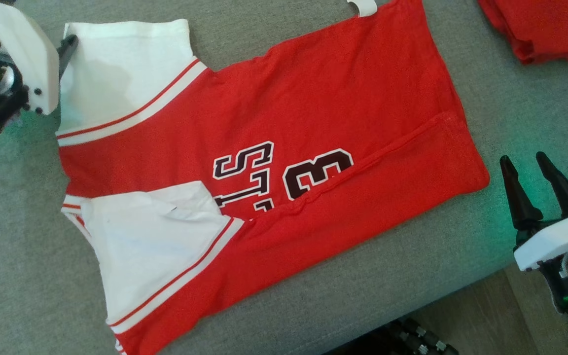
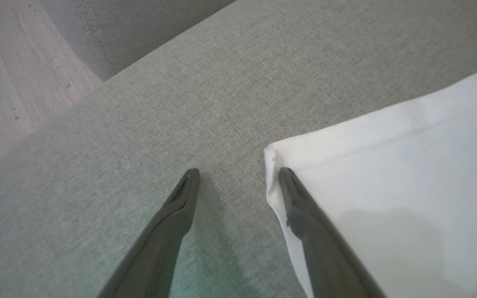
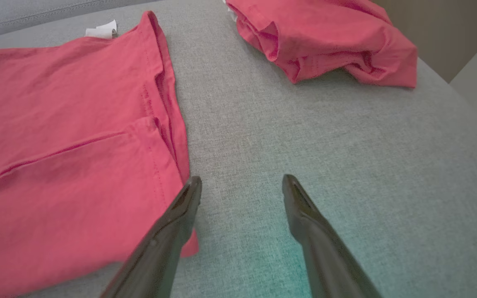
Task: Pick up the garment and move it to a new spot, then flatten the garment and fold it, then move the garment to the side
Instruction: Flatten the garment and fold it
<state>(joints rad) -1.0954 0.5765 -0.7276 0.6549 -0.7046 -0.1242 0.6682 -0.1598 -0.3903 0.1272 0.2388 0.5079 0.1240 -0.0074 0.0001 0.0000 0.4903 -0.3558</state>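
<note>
The garment (image 1: 284, 113) — soft, light, likely limp — wants pinching at its far-left white sleeve corner (image 2: 278, 155); left gripper (image 2: 238, 171) and right gripper (image 3: 242, 179) both gape wide, holding nothing.

One jersey (image 1: 313, 98); one red bundle (image 1: 545, 29); two hands: left hand (image 2: 238, 171), right hand (image 1: 523, 159).

The red garment (image 1: 323, 93) carries dark, white-edged characters (image 1: 291, 182), partly under a fold: S, L and 3.

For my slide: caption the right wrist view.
Right gripper, jaws open, at the jersey hem; another red garment lies beyond.
</note>
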